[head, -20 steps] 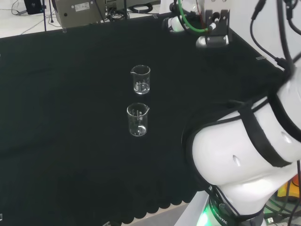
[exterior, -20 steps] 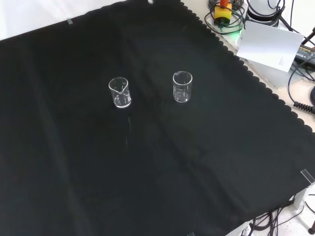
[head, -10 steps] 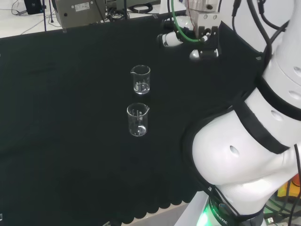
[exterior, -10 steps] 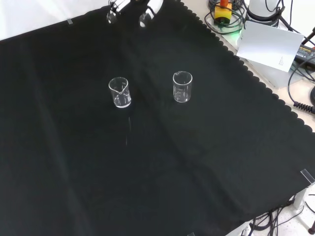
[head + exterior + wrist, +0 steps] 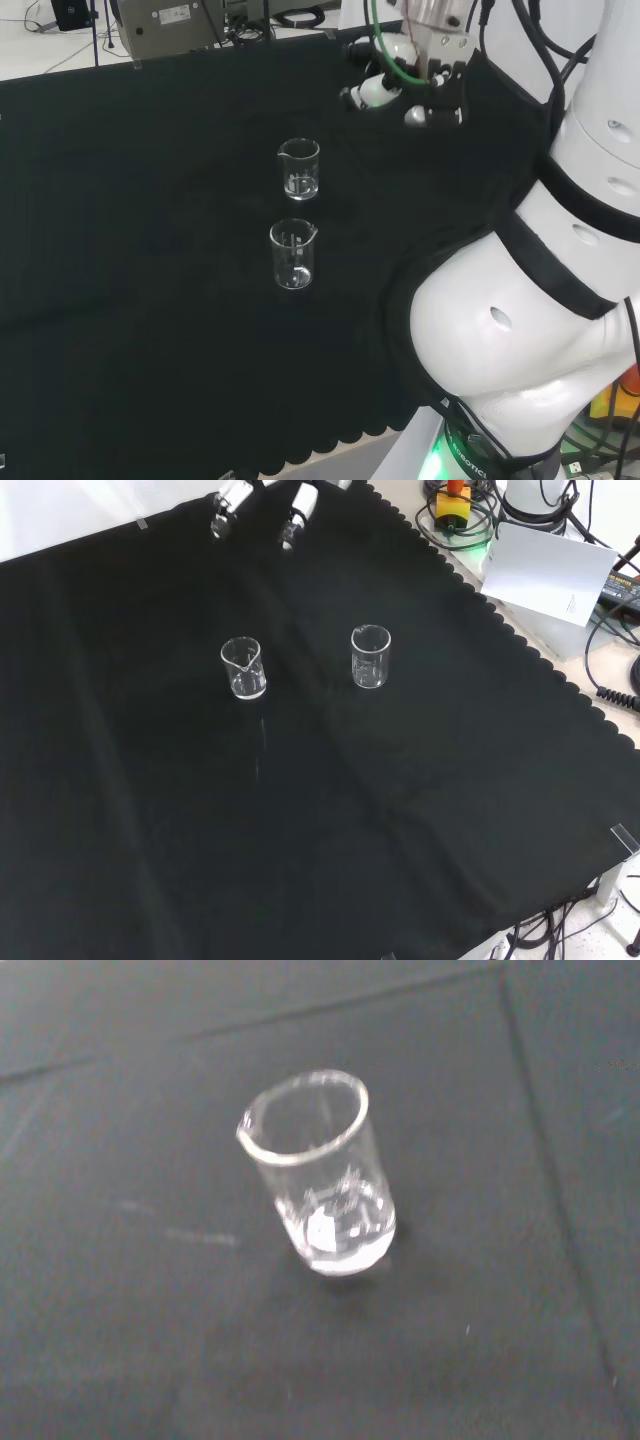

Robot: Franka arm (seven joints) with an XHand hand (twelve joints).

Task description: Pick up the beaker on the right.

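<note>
Two clear, empty glass beakers stand upright on the black cloth. In the front view they are side by side: the left beaker (image 5: 243, 667) and the right beaker (image 5: 370, 656). In the head view they stand one behind the other, the farther beaker (image 5: 299, 167) and the nearer beaker (image 5: 292, 254). The hand (image 5: 405, 92) hovers above the cloth, right of the farther beaker in the head view. Its white fingertips (image 5: 297, 504) enter the front view from the top, well clear of both beakers. The fingers look relaxed and hold nothing. The wrist view looks down on one beaker (image 5: 320, 1175).
The arm's big white links (image 5: 520, 330) stand at the right of the head view. A white card (image 5: 545, 568), a yellow and red object (image 5: 452, 502) and cables lie off the cloth's scalloped edge at the front view's upper right. Grey equipment (image 5: 165, 25) sits behind the bench.
The hand has come down and to the left in the head view, nearer the farther beaker, and its fingertips have entered the front view's top. Neither beaker has moved.
</note>
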